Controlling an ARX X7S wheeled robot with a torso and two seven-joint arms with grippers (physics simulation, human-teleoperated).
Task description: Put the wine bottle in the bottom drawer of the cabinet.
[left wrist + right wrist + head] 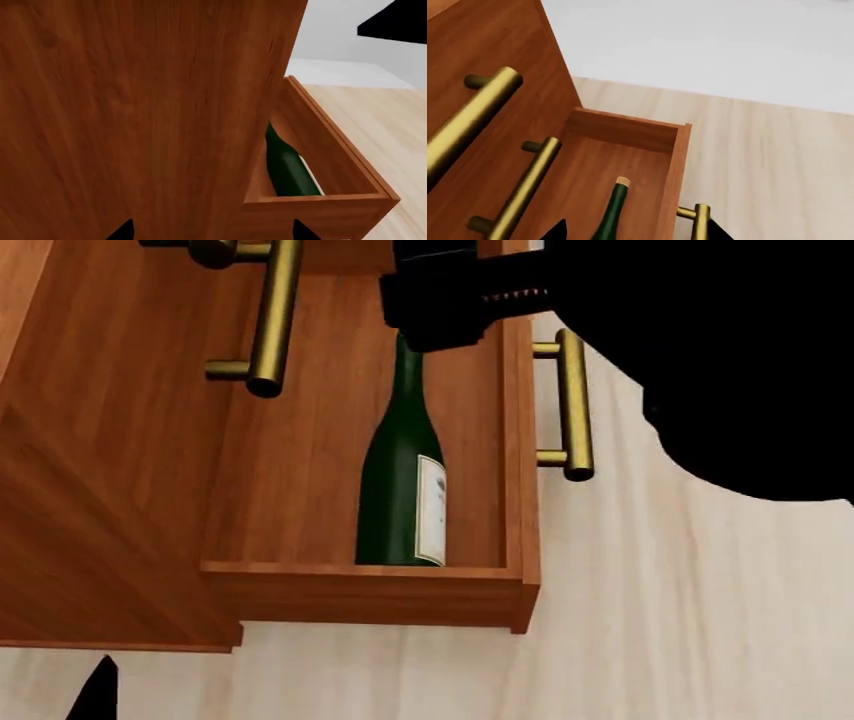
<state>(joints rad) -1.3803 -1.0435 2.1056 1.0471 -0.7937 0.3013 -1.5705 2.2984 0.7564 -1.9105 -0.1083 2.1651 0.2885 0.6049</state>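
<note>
The wine bottle (400, 480) lies flat inside the open bottom drawer (360, 595) of the cabinet (94, 490), label showing, with its neck under my right arm. In the right wrist view the bottle (610, 212) with its tan cork lies in the drawer (620, 130) below my right gripper (637, 232), which is open and holds nothing. My left gripper (213, 232) is open and empty beside the cabinet's side panel (133, 100). From there the bottle (287, 167) shows in the pulled-out drawer (327, 150).
The bottom drawer's brass handle (571, 405) sticks out over the pale wood floor (694, 620). The brass handles of the upper drawers (274, 315) stand above the open drawer. One left fingertip (100, 692) shows low in the head view. A grey wall (707, 45) lies beyond.
</note>
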